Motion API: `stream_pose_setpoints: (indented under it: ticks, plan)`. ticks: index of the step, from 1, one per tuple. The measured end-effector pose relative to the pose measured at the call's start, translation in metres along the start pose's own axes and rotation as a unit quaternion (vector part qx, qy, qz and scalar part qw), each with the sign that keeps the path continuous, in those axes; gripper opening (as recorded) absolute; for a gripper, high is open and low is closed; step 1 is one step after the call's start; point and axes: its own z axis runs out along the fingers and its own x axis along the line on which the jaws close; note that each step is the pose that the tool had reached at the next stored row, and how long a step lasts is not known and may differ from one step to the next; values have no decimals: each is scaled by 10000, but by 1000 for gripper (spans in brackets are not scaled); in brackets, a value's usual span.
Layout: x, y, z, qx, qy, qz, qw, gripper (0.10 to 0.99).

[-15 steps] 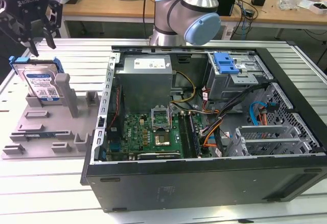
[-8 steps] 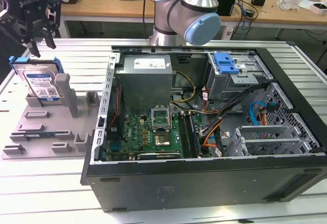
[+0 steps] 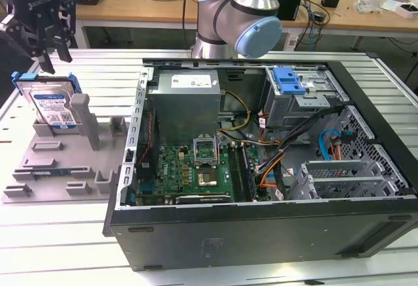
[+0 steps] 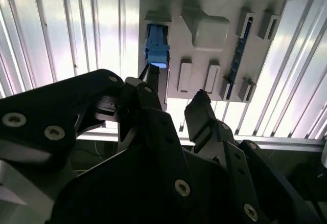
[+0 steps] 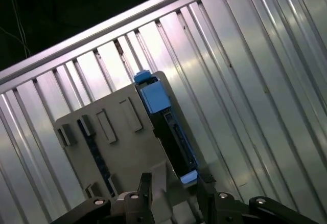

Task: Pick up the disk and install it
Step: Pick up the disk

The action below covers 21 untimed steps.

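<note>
Disk (image 3: 53, 106): stands on edge, leaning, in a grey fixture (image 3: 59, 168), with a blue bracket framing it; in the exterior view it is at 9 o'clock from the computer case (image 3: 261, 227).
Gripper (image 3: 57, 61): jaws spread apart, holding nothing; in the exterior view it hangs at 12 o'clock from the disk, close above its top edge.
Fingers (image 4: 202, 111): black; in both wrist views the disk's edge lies beyond the gap between them.
Case: side open, green circuit board (image 3: 196, 168) showing.
Arm (image 3: 241, 12): at 12 o'clock from the case.
Table (image 3: 65, 247): ribbed metal.
</note>
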Motion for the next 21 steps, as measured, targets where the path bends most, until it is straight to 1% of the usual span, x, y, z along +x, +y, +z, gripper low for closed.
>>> stream_pose_setpoints:
  ticks: [4,6,7,8,9,13,14,15,18,19,21]
  plan:
    - [-3,1,7,78,-29,-238,9997,482]
    - [-5,1,12,128,-48,-418,9990,482]
    - [-6,1,13,136,-51,-477,9988,482]
    - [-10,4,16,147,-54,-606,9980,482]
    - [-13,6,18,153,-56,-666,9976,482]
    - [-13,5,18,154,-56,-679,9976,482]
    - [-13,5,18,155,-56,-734,9972,482]
    - [-13,5,19,158,-56,-834,9964,482]
    - [-13,5,19,167,-57,-1162,9931,482]
    - [-13,5,21,171,-58,-1308,9912,482]
    - [-13,5,24,176,-58,-1486,9887,482]
